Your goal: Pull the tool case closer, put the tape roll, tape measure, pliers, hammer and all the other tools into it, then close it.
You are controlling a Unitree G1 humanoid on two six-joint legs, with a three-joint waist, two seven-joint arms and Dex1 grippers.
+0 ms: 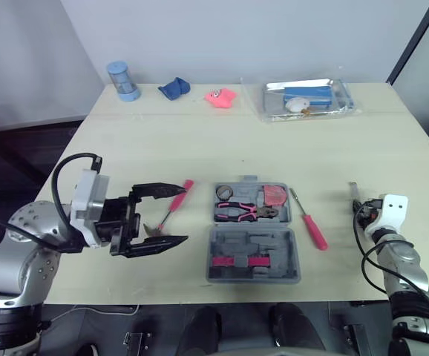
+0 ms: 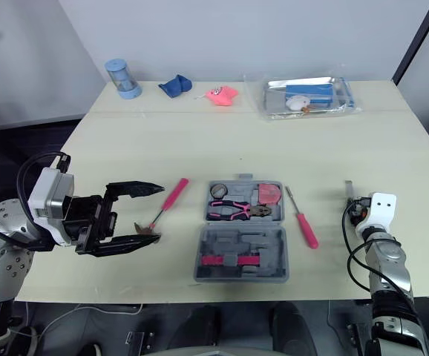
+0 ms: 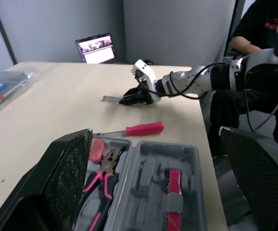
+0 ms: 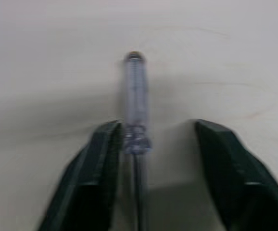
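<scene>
The grey tool case (image 1: 253,256) lies open near the table's front edge, with a tape roll (image 1: 224,192), pink-handled pliers (image 1: 244,212) and a red tape measure (image 1: 275,194) in its far half. A pink-handled hammer (image 1: 171,208) lies just left of the case. My left gripper (image 1: 183,212) is open, high above the table. A red-handled screwdriver (image 1: 311,224) lies right of the case. Further right, my right gripper (image 4: 157,126) is open around a small clear-handled screwdriver (image 4: 136,106), which lies against one finger (image 4: 100,159).
Along the far edge stand a blue cylinder (image 1: 123,80), a blue cloth (image 1: 174,87), a pink object (image 1: 220,97) and a clear tray (image 1: 307,99) holding a blue box. Off the table's right side, a laptop (image 3: 96,48) and a person in black (image 3: 259,29).
</scene>
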